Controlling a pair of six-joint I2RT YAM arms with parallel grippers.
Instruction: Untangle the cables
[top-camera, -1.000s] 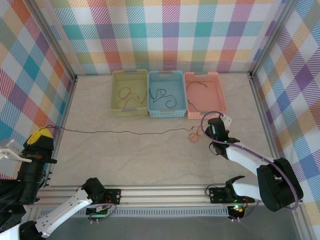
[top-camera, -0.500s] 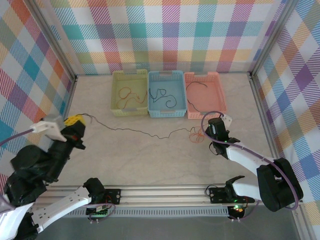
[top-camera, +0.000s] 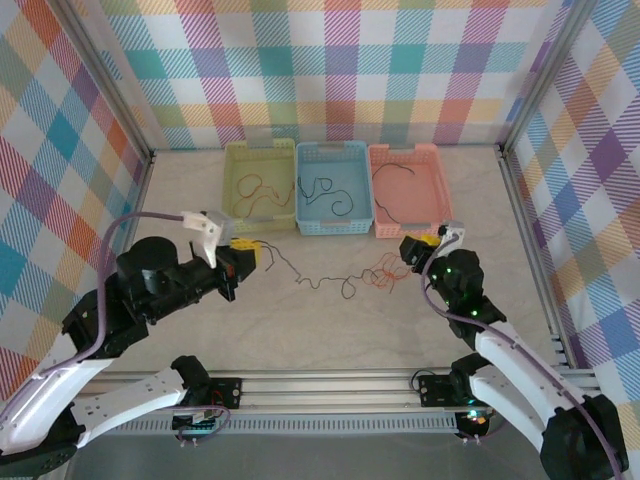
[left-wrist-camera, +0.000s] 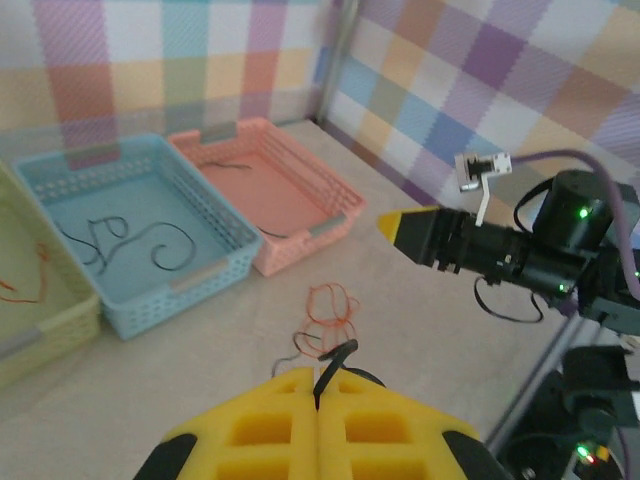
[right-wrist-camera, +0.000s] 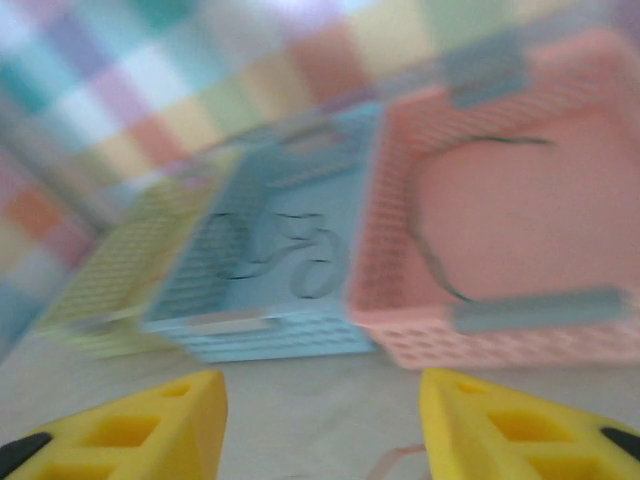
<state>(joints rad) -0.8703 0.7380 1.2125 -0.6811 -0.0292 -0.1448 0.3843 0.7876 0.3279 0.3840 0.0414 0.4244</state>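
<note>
Plaid-walled cell; pale marbled table (top-camera: 300, 330). At the back, 3 baskets in a row, each holding loose wire: yellow-green plastic basket (top-camera: 229, 190), blue plastic basket (top-camera: 335, 146), pink plastic basket (top-camera: 445, 190).

Thin black cable (top-camera: 310, 278) (wavy) lies on the table and runs to the small orange cable clump (top-camera: 383, 272).

Left end effector (left-wrist-camera: 318, 385) is clamped on the black cable's end. Right end effector (right-wrist-camera: 320, 410) is beside the clump, parted and empty.

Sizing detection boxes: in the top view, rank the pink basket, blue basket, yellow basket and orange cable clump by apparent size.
1-3. pink basket, blue basket, yellow basket: alike, no ranking.
4. orange cable clump: far smaller.
</note>
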